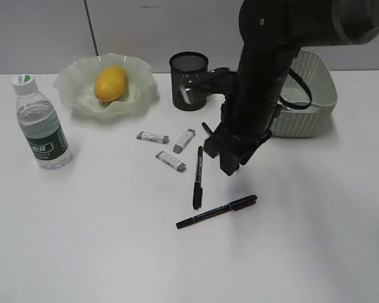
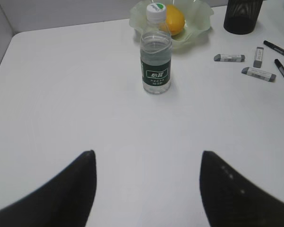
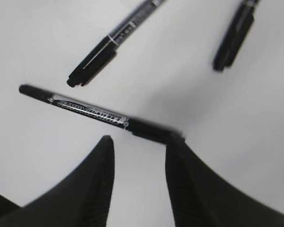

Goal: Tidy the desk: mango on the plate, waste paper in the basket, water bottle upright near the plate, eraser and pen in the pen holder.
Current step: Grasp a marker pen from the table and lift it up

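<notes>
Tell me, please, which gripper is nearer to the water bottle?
Left. The left gripper faces the upright water bottle across bare desk, while the right gripper is over by the pens, well to the bottle's far side.

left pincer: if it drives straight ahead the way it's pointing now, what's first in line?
Probably the water bottle, upright and roughly centred ahead of the left pincer. Only bare desk lies between them. The plate with the mango sits just behind; depth is uncertain.
</notes>
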`<action>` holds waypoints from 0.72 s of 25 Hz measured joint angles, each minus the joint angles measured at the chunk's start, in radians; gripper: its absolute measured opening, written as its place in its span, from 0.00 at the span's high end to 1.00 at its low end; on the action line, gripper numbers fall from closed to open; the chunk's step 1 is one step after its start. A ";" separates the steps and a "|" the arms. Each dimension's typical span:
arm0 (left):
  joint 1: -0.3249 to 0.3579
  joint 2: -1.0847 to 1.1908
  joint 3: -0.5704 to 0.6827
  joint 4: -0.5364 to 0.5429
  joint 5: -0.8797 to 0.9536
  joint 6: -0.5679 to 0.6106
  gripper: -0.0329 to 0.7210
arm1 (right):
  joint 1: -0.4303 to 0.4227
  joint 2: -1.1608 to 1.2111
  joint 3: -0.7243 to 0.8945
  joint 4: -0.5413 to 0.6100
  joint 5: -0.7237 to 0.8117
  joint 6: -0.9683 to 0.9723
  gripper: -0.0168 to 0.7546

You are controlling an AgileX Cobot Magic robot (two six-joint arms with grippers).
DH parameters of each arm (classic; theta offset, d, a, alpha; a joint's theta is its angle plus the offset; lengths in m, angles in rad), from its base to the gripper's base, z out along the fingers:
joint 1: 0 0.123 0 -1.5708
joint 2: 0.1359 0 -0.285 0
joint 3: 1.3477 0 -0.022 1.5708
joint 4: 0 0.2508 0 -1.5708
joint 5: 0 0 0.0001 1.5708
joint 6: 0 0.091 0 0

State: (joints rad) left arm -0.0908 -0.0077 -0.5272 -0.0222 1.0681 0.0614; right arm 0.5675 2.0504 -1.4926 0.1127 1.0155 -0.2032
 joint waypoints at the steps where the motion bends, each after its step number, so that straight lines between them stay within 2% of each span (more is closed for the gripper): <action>1: 0.000 0.000 0.000 0.000 0.000 0.000 0.27 | 0.000 0.000 -0.006 0.002 0.026 0.124 0.59; 3: 0.000 0.000 0.000 0.000 0.000 0.000 0.27 | 0.000 0.000 -0.008 0.004 0.093 0.364 0.59; 7: 0.000 0.000 0.000 0.000 0.000 0.000 0.27 | 0.000 0.000 -0.008 0.009 0.178 0.717 0.59; 12: 0.000 0.000 0.000 0.000 0.000 0.000 0.27 | 0.000 0.000 -0.008 0.086 0.129 1.028 0.59; 15: 0.000 0.000 0.000 0.000 0.000 0.000 0.27 | 0.005 0.001 -0.008 0.135 0.064 1.155 0.51; 18: 0.000 0.000 0.000 0.000 0.000 0.000 0.27 | 0.028 0.006 -0.008 0.089 0.022 1.264 0.38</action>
State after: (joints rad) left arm -0.0908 -0.0077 -0.5272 -0.0222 1.0681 0.0614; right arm 0.5957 2.0563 -1.5009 0.2016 1.0374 1.0610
